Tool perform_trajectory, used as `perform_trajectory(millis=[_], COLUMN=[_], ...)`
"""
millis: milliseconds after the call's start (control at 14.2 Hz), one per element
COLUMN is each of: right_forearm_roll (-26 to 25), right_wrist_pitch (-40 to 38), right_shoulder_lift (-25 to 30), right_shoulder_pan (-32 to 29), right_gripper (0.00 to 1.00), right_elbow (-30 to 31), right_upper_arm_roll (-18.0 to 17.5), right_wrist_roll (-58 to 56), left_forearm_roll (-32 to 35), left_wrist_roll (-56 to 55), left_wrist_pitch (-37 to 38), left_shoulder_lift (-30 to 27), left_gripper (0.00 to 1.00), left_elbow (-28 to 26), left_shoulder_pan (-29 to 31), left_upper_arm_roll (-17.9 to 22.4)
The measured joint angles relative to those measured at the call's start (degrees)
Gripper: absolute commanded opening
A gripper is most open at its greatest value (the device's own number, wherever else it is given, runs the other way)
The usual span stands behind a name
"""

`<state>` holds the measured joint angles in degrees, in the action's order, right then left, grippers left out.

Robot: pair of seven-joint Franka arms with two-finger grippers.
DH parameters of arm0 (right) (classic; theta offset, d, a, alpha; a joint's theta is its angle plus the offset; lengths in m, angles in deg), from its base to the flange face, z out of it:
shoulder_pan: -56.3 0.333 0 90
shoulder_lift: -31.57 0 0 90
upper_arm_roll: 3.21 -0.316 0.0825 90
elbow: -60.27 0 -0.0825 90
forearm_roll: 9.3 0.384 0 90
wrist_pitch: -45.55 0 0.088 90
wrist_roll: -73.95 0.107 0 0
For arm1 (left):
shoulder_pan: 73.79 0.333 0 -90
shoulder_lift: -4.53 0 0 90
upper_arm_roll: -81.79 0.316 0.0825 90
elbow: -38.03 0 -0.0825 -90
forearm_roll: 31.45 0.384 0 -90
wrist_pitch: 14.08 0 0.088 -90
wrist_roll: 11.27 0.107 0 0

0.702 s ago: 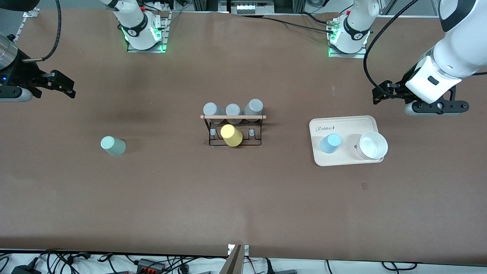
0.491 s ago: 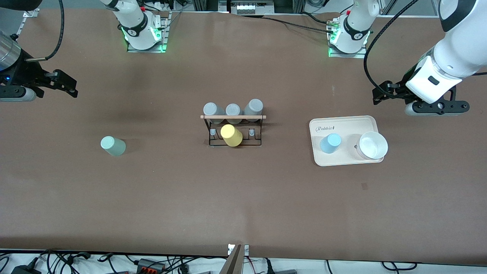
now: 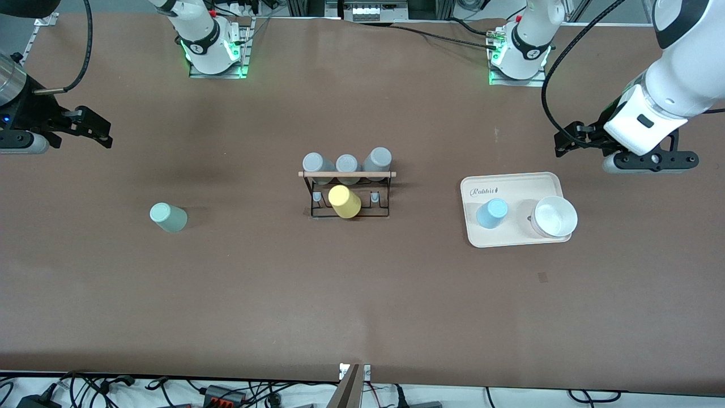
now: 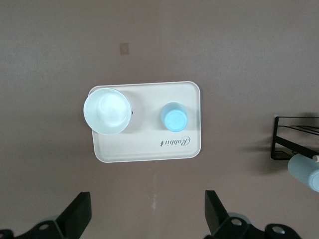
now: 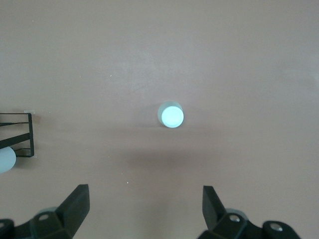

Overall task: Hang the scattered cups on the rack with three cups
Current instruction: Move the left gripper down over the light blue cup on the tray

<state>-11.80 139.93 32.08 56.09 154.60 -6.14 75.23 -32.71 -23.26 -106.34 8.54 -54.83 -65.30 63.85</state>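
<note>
The mint-green cup [image 3: 167, 217] stands on the table toward the right arm's end; it also shows in the right wrist view [image 5: 171, 115]. The sky-blue cup [image 3: 491, 213] stands on a cream tray [image 3: 515, 184], and shows in the left wrist view [image 4: 174, 117]. The black wire rack [image 3: 346, 194] with a wooden dowel stands mid-table and holds three grey cups [image 3: 346, 163] and a yellow tumbler [image 3: 344, 202]. My right gripper [image 3: 93, 129] hangs open and empty over the table's edge area, apart from the mint-green cup. My left gripper [image 3: 567, 141] hangs open and empty beside the tray.
A white bowl [image 3: 555, 216] sits on the tray next to the sky-blue cup, and shows in the left wrist view [image 4: 107, 110]. The rack's corner shows in the left wrist view [image 4: 294, 144] and the right wrist view [image 5: 20, 134]. Bare brown table lies nearer the front camera.
The right gripper shifted slightly and came back to about the same place. The left gripper and all cups have not visibly moved.
</note>
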Motion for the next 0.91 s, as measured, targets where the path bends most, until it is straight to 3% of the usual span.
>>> perform_trajectory(millis=[211,561,912], right_forearm_roll=[0.0,0.0,0.0], right_wrist_pitch=[-0.2,-0.29,-0.28], right_shoulder_lift=[-0.01,-0.03,-0.03], right_shoulder_pan=[0.0,0.01,0.01], right_gripper=[1.0,1.0,1.0], right_elbow=[-0.03,-0.06,-0.09], right_upper_arm_roll=[0.0,0.0,0.0], right_wrist_roll=[0.04,0.12,0.15], left_forearm_roll=[0.0,2.7,6.99], left_wrist_roll=[0.0,0.0,-1.56], left_wrist_pitch=[-4.74,-15.1,-18.73], left_shoulder_lift=[5.24,19.58,27.35], left_gripper=[1.0,1.0,1.0], left_elbow=[-0.69,-1.51,-1.95], left_shoulder_pan=[0.08,-0.79,-6.61], left_upper_arm_roll=[0.11,0.16,0.09])
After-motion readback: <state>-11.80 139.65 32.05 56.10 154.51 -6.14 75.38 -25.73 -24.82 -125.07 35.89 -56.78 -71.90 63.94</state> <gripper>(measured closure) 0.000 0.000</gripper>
